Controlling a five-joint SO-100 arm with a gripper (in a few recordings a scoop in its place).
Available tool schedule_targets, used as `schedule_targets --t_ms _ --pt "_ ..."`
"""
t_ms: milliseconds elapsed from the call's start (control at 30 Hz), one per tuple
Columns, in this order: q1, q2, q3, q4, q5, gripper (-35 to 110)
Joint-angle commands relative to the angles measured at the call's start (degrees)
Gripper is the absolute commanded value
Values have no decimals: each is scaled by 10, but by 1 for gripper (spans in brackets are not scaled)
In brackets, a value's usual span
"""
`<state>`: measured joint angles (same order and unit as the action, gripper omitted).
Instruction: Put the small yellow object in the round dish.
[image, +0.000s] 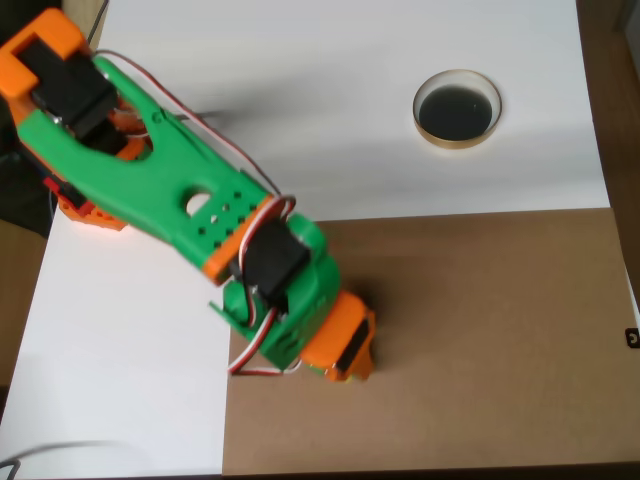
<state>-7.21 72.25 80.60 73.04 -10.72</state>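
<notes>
We judge the pick is underway: our claw (345, 368) is low over the brown tabletop (480, 340), a yellow sliver beneath; grip state unclear. Next, carry up the overhead view and slightly right to the round dish (457, 109).

We see a green and orange plastic arm (200, 200) with a smooth, slightly matt finish and black motor blocks (272, 262). The white table surface (330, 90) looks like smooth matt paper or board. The brown sheet (480, 340) looks like matt cardboard. The round dish (457, 108) has a pale tan rim and a glossy dark inside.
</notes>
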Motion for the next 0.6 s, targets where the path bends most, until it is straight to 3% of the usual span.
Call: schedule_targets --t_ms 0,567 --pt "-30 69 -38 21 -26 0" --pt "-268 87 -57 73 -48 0"
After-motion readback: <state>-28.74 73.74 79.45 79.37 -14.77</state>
